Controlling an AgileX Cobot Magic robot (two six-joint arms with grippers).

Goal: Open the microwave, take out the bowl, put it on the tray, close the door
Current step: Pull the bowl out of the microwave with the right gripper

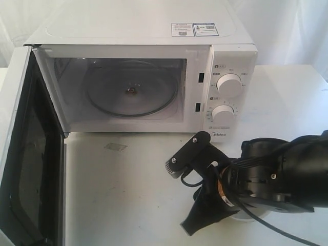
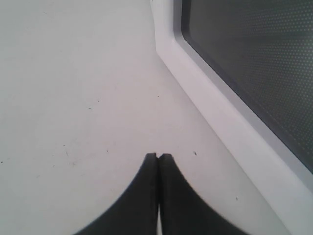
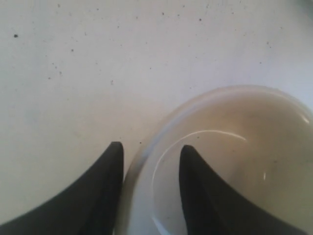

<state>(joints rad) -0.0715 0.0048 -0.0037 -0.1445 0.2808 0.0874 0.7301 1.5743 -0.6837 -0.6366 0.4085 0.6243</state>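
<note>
Bowl (image 3: 234, 147) release looks like the step in hand. The right tool (image 3: 151, 145) stands apart, one finger inside the rim and one outside; I'd lift it straight up so nothing drags the rim. The bowl sits toward the desk's (image 1: 128, 195) front edge, before the empty microwave (image 1: 154, 31), its door (image 1: 15, 102) swung wide. Only the right wrist view shows the straddle; in the exterior view the arm hides it. The left tool (image 2: 158, 155), pressed together by the door, shows only in its own wrist view.

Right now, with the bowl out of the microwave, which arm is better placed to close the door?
Left. Its shut gripper sits beside the open door, while the right gripper, jaws apart, straddles the bowl's rim in front of the microwave.
</note>
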